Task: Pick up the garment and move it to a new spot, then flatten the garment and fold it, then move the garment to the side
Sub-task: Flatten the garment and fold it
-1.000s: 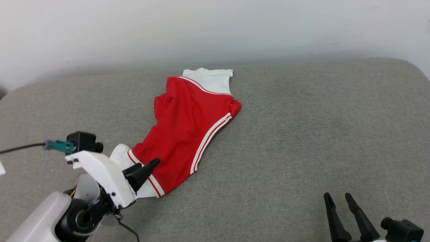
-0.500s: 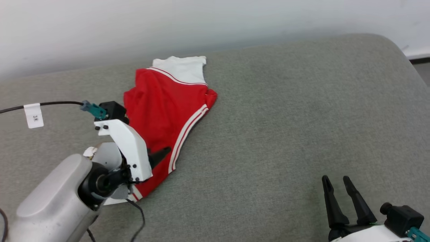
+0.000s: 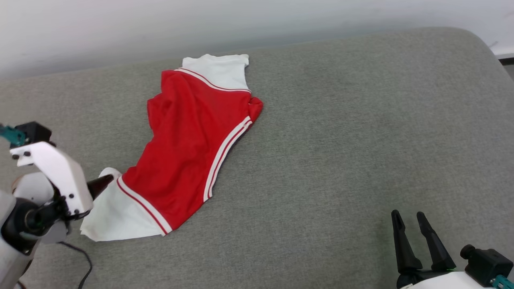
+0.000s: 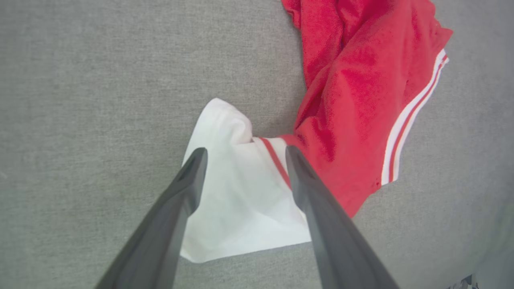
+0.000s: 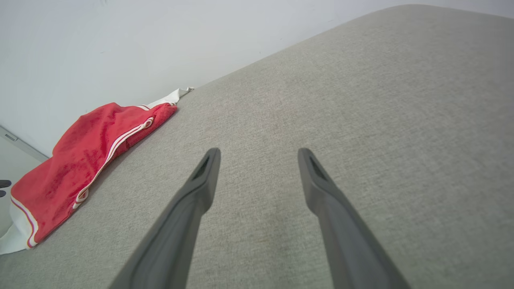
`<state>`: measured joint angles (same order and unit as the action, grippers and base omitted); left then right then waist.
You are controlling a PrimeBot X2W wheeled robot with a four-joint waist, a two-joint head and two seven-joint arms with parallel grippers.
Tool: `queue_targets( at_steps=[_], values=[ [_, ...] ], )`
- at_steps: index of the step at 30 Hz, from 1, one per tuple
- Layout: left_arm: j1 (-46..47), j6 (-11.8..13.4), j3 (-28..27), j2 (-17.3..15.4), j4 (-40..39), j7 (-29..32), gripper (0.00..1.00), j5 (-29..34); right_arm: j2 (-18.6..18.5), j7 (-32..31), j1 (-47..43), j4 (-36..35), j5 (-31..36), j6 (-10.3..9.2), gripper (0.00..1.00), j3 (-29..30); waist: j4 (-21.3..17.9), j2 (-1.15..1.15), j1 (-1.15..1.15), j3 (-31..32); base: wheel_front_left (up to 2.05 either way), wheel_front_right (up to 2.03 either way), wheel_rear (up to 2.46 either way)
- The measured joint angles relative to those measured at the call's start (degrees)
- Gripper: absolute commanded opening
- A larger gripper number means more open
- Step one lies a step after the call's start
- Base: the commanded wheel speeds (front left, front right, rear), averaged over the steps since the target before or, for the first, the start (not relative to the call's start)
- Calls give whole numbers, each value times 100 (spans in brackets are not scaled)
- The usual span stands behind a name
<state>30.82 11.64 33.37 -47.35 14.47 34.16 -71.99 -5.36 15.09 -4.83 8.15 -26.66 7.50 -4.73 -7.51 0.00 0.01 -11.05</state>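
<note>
Left gripper (image 4: pixel 245 150): a second ago I had it over the red hem, and now it has backed off to 9 o'clock of the near white sleeve (image 3: pixel 116 212). The head camera swung too, so the frame shift is not the cloth moving. The claw is spread wide and pinches nothing. In the left wrist view its tips straddle the sleeve; I can't tell whether they touch it.

The garment (image 3: pixel 188 144) lies left of centre on the grey cushion (image 3: pixel 341 140). It runs from the far sleeve (image 3: pixel 219 70) at 12 o'clock to the near sleeve at 7 o'clock, rumpled, with no print showing. My read: no grip has been made and flattening is not done.

The cushion's back edge and the wall (image 3: pixel 241 20) sit just behind the far sleeve. The cushion is open from 1 to 5 o'clock.

Right gripper (image 3: pixel 408 214): at 5 o'clock, spread, empty, well apart from the garment.
</note>
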Motion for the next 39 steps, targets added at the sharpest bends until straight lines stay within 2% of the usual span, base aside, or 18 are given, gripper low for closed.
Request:
queue_targets(
  at_steps=[5, 15, 23, 31, 39],
  values=[
    [-382, 49, 54, -193, -159, 134, 100, -104, -16, 0, 2, 4, 0, 0, 100, -3, 214, 0, 0, 67, 0, 0, 0],
    [-623, 232, 257, -83, -134, 241, 100, -104, -238, 1, -30, 12, -18, 0, 100, -130, 503, 0, 0, 366, 0, 0, 0],
    [-670, 249, 285, 84, 216, 144, 100, -104, -315, 1, -125, 8, -63, 0, 100, -172, 355, 0, 0, 369, 0, 0, 0],
    [-675, 246, 279, 109, 547, 124, 100, -98, -312, 0, -131, 1, -63, 0, 100, -193, 187, 0, 0, 256, 0, 0, 0],
    [-529, 146, 334, 291, 806, -21, 100, 26, -276, 0, -107, -5, -53, 0, 100, -153, 155, 0, 0, 136, 0, 0, 0]
  ],
)
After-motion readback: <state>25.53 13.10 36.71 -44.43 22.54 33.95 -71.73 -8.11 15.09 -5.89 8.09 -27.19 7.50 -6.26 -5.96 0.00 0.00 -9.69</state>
